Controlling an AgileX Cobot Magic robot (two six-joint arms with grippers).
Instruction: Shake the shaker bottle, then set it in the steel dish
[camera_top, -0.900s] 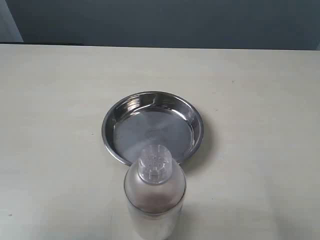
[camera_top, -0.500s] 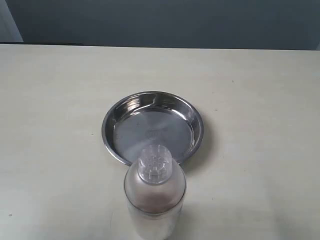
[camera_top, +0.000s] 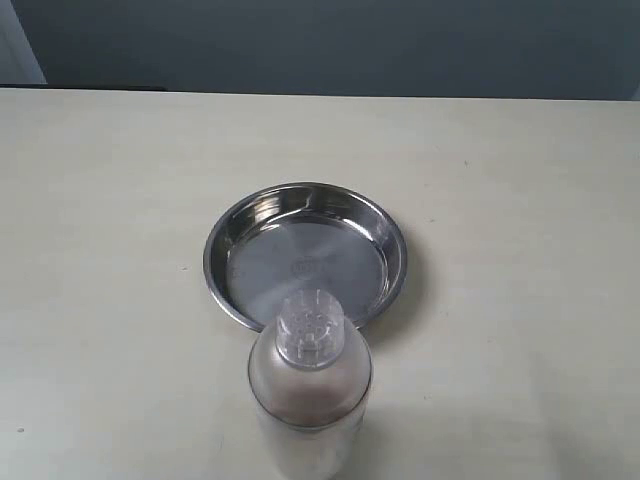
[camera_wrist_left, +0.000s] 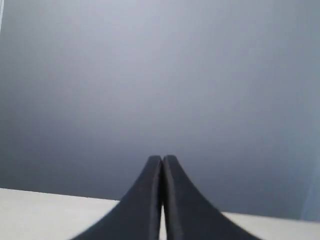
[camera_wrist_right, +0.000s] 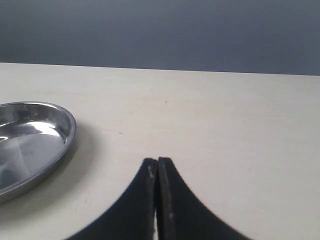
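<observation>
While shaker bottle (camera_top: 310, 385) stands just beside steel dish (camera_top: 386, 242), left pincer (camera_wrist_left: 162, 158) closed, right pincer (camera_wrist_right: 157, 160) closed

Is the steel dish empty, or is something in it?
Empty: the steel dish shows only its bare shiny bottom; the shaker bottle stands outside it.

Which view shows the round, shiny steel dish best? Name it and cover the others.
The exterior view: the round, shiny steel dish lies almost whole, only its near rim hidden behind the clear plastic shaker bottle. The right wrist view catches one cropped side. The left wrist view shows none of it.
</observation>
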